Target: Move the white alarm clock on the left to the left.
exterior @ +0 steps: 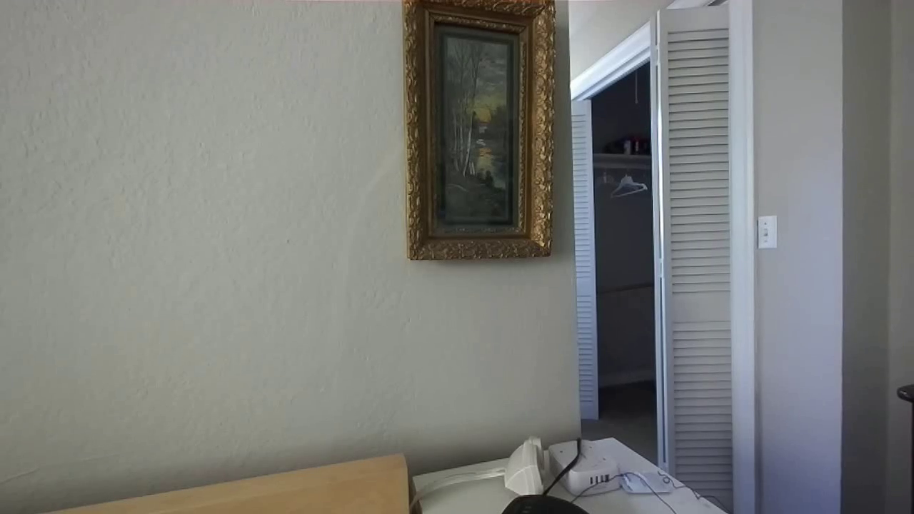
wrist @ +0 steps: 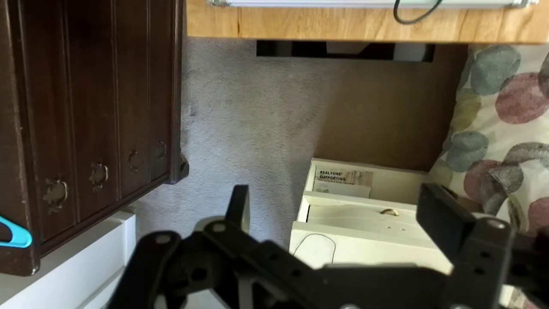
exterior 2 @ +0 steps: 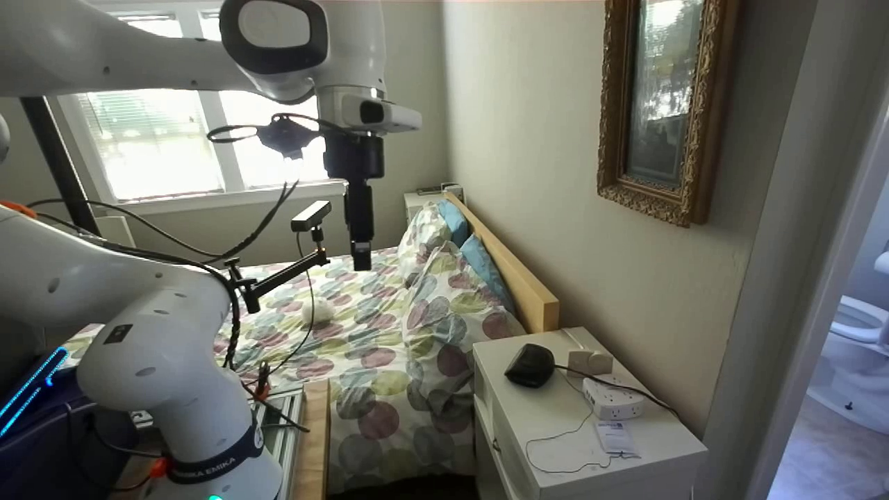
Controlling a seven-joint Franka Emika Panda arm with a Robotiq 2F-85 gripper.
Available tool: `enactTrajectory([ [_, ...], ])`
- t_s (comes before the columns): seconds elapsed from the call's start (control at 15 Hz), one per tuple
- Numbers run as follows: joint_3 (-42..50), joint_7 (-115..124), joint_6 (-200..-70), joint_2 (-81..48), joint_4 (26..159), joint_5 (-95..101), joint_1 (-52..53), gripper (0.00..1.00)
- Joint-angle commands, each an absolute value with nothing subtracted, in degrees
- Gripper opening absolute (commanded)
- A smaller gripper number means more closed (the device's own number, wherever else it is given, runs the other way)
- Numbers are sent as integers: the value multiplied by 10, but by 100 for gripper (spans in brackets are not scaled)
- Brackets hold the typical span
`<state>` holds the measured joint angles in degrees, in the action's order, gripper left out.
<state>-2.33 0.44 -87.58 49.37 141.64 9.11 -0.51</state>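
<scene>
- Holds the claw point(wrist: 336, 201) wide apart, gripping nothing.
- Needs to reach the white alarm clock point(exterior 2: 590, 363) (by best guess), below the claw and well apart.
- Risks bumping the black object point(exterior 2: 530, 366), nearer the claw, by coming in low.
- Risks hooking the black cord point(exterior: 570, 466) when closing, yanking it across the power strip point(exterior 2: 615, 401).

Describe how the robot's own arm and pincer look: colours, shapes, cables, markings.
The arm is white, with thick, rounded segments and a dark-rimmed oval cap on an upper joint. A dark band near its base carries pale lettering ending in "EMIKA". Black cables run along it. The pincer is black, with slim linked fingers and pale round fastener heads.
</scene>
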Motion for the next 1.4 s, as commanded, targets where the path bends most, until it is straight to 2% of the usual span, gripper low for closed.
enactTrajectory([
  [0.0,-42,85,-980,432,1439,71,-8,100],
  [0.6,-97,250,-1196,207,1385,11,-2,100],
  [0.8,-107,312,-1331,159,1381,28,-11,100],
  [0.87,-94,271,-1276,193,1397,25,-2,100],
  [1.33,-102,312,-1355,148,1391,52,-11,100],
])
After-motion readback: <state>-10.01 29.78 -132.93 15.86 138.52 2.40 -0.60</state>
